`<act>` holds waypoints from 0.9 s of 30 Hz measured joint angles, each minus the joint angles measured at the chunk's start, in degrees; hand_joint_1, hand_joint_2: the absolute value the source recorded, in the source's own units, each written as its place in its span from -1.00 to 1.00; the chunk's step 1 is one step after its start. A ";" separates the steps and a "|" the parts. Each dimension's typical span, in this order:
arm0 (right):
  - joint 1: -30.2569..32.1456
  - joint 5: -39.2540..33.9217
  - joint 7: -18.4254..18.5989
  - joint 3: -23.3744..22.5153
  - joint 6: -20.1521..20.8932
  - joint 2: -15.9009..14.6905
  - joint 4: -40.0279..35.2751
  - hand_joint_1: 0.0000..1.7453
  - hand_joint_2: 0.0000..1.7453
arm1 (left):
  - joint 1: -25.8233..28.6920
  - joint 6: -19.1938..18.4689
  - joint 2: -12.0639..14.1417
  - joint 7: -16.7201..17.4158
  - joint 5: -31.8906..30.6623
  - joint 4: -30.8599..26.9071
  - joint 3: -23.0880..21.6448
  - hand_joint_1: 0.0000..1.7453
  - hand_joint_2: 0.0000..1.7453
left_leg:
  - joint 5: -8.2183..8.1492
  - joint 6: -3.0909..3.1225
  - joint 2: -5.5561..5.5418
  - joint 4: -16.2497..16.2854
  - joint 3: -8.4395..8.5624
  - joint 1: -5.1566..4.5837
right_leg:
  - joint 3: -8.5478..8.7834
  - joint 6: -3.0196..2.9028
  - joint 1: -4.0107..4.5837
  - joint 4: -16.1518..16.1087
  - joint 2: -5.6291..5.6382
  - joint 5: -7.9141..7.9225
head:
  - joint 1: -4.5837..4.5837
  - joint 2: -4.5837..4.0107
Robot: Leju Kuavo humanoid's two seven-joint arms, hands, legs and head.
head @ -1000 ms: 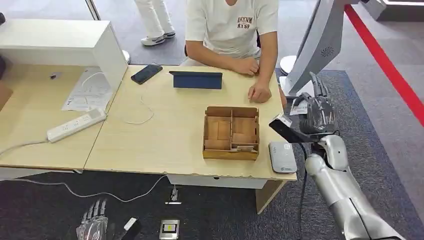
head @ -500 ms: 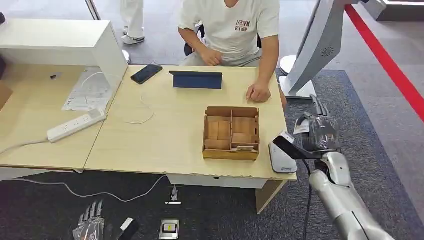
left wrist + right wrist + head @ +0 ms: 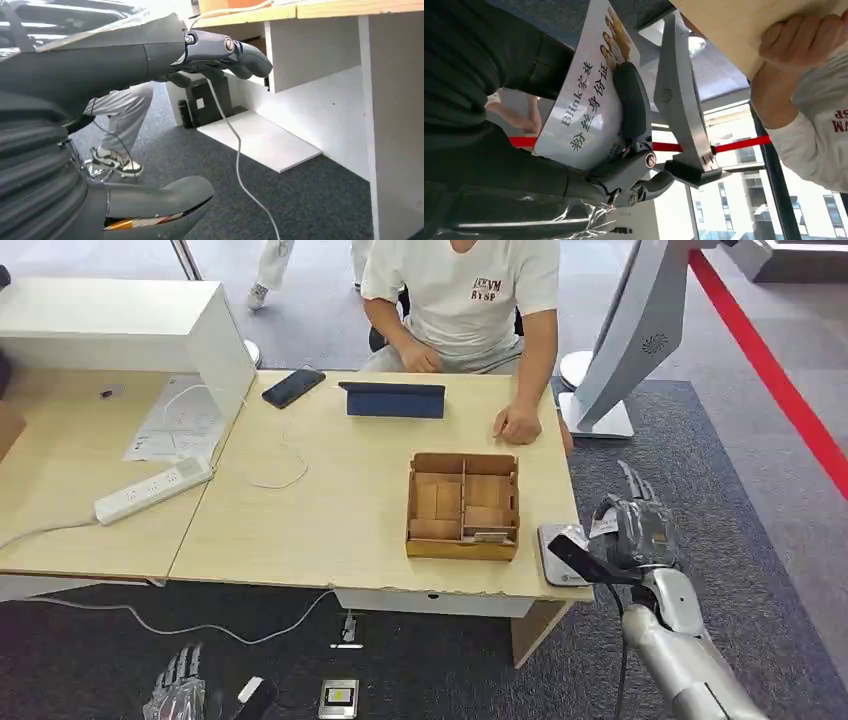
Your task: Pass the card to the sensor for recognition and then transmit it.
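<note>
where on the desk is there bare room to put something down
The widest bare patch on the desk runs from the white cable to the wooden box and forward to the near edge. A smaller one lies between the tablet and the box. The right end is crowded: sensor, right robot hand holding the card, the person's hand.

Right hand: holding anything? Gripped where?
Yes. The right hand holds the card, a curled finger pressed across its printed face near one edge, the rest projecting free. The left hand hangs holding nothing.
</note>
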 joint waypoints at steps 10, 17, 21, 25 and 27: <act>1.71 -1.20 0.00 0.57 0.81 -0.68 2.03 1.00 1.00 | -0.42 0.00 -0.61 -2.27 0.02 0.02 2.03 -1.00 1.00 | -0.01 0.00 0.00 0.00 0.00 0.01 | -0.01 0.00 0.01 0.00 0.00 -0.01 | -0.02 0.00; 3.20 -2.36 -0.50 0.87 0.00 -0.50 2.58 1.00 1.00 | -1.03 0.00 -0.61 -6.86 0.04 0.11 4.20 -1.00 1.00 | -0.01 0.00 0.00 -0.01 -0.03 0.00 | 0.00 0.01 0.01 0.01 0.00 -0.01 | -0.02 0.00; 3.17 -2.21 -0.20 1.20 -0.13 0.41 2.56 1.00 1.00 | -1.56 0.00 -0.44 -9.57 0.02 0.33 5.70 -1.00 1.00 | -0.01 0.00 -0.01 -0.01 -0.04 0.01 | 0.01 0.01 0.01 0.01 0.00 -0.01 | -0.02 0.00; 3.04 -1.53 0.28 1.66 0.02 1.49 2.34 1.00 1.00 | -1.88 -0.02 -0.15 -11.21 0.02 0.70 6.93 -1.00 1.00 | 0.00 0.00 -0.02 -0.02 -0.05 0.01 | 0.01 0.01 0.01 0.03 -0.01 -0.01 | -0.02 0.02; 2.81 -1.31 0.48 2.08 0.11 2.03 2.25 1.00 1.00 | -1.94 0.00 0.06 -12.00 0.02 0.94 7.30 -1.00 1.00 | 0.00 0.00 -0.02 -0.01 -0.03 0.01 | 0.01 0.01 0.01 0.03 -0.01 -0.01 | -0.02 0.02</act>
